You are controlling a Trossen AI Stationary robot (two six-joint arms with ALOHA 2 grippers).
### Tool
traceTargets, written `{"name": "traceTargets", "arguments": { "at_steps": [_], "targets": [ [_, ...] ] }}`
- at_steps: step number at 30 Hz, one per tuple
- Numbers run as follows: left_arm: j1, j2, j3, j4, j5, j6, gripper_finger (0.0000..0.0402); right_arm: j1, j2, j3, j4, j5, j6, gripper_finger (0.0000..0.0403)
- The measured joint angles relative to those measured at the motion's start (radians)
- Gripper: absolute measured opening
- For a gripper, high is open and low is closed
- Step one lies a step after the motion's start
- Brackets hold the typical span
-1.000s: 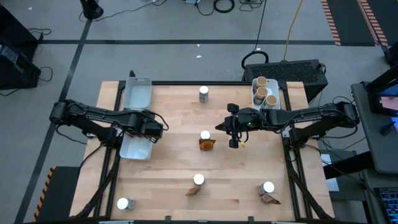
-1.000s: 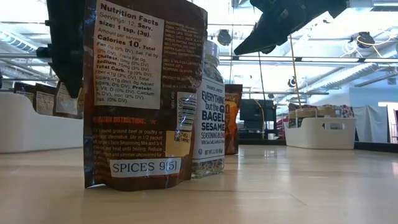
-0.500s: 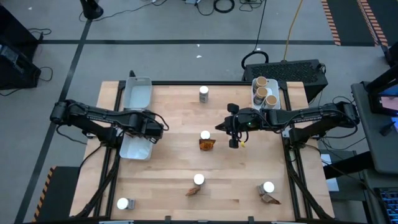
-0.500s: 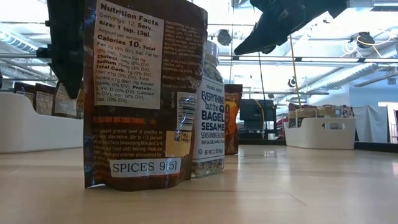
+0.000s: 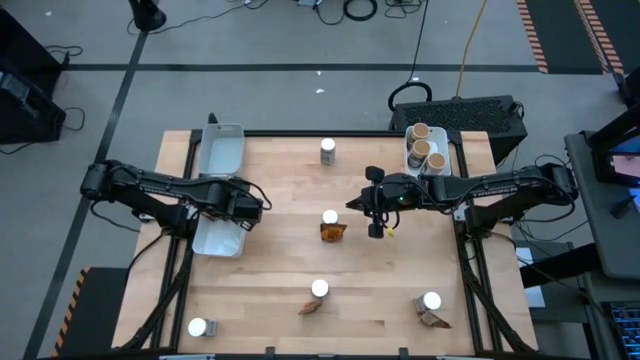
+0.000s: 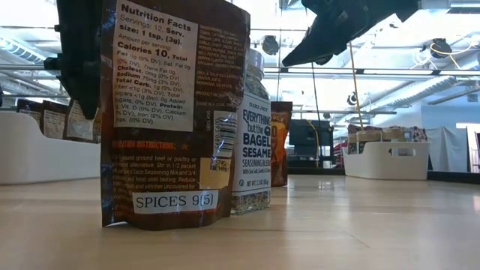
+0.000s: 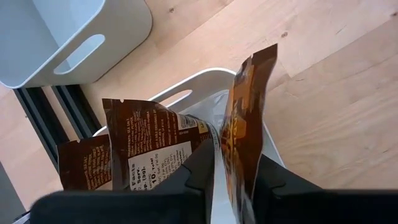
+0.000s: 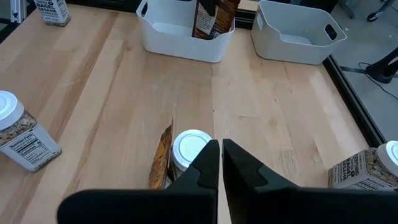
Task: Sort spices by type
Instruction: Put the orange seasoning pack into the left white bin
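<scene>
My left gripper [image 7: 236, 158] points down over a white tray [image 5: 215, 240] at the table's left edge, narrowly open, with a brown packet [image 7: 245, 124] standing upright between its fingers. Two more brown packets [image 7: 149, 149] lean inside that tray [image 7: 186, 87]. My right gripper [image 5: 350, 205] hovers shut above the table's middle, just short of a white-lidded jar [image 8: 189, 149] and a brown packet [image 8: 163, 158] standing beside it. Tan-topped jars stand in a tray [image 5: 425, 150] at the far right. My left gripper comes from above with the brown packet's upper part [image 7: 239, 155] between its fingers. One finger [image 7: 270, 177] lies against the packet's face, while a pale sliver shows between the other finger and the packet. Its lower end is hidden; I cannot tell whether it is pinched.
A second white tray [image 5: 222, 150] stands at the far left corner. White-lidded jars stand at the far edge [image 5: 327, 150], near the front [image 5: 319, 289], front right [image 5: 431, 300] and front left [image 5: 197, 327]. Brown packets stand by two of them [image 5: 308, 307], [image 5: 435, 320].
</scene>
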Motion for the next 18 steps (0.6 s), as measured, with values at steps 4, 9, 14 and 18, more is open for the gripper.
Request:
{"name": "traceTargets", "arguments": {
  "at_steps": [4,9,14,18],
  "targets": [
    [0.000,0.000,0.000,0.000,0.000,0.007,0.0094,0.000,0.000,0.000,0.000,0.000,-0.003,0.0000],
    [0.000,0.000,0.000,0.003,0.000,0.017,0.0138,0.000,0.000,0.000,0.000,0.000,-0.003,0.0000],
    [0.000,0.000,0.021,0.002,0.001,0.045,0.0176,0.000,0.000,0.000,0.000,0.000,-0.003,0.0000],
    [0.000,0.000,0.064,0.001,0.001,0.106,0.0195,0.000,0.000,0.000,0.000,0.000,-0.003,0.0000]
  ]
}}
